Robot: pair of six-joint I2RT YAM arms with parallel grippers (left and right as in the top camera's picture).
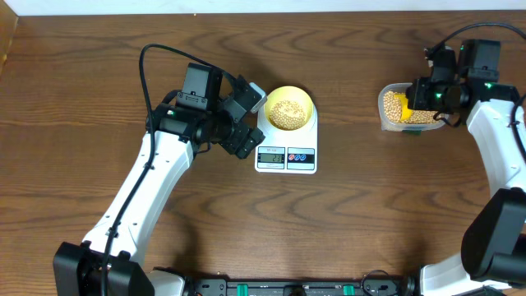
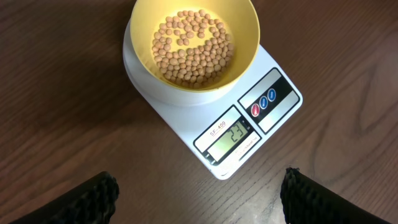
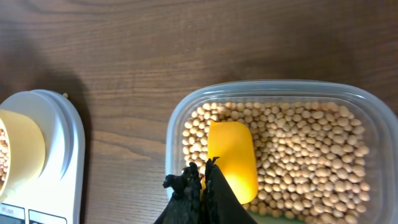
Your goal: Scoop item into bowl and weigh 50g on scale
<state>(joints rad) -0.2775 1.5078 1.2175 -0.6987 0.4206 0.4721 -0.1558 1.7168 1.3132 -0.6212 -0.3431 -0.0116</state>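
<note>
The pale yellow bowl [image 1: 289, 107] sits on the white scale [image 1: 286, 154] and holds a layer of beans [image 2: 191, 46]. The display [image 2: 231, 135] reads 23. My left gripper [image 2: 199, 198] is open and empty, hovering just left of the scale [image 2: 273, 99]. My right gripper [image 3: 202, 177] is shut on the handle of the bright yellow scoop [image 3: 233, 158], which rests in the clear tub [image 3: 273, 93] of beans [image 3: 311, 149]. The tub also shows in the overhead view [image 1: 386, 107], under my right gripper [image 1: 427, 94]. The bowl's edge shows at the left of the right wrist view [image 3: 18, 149].
The brown wooden table [image 1: 370, 214] carries only the scale and the tub. The tub stands about a hand's width right of the scale. The table's far edge [image 1: 263, 11] runs along the top.
</note>
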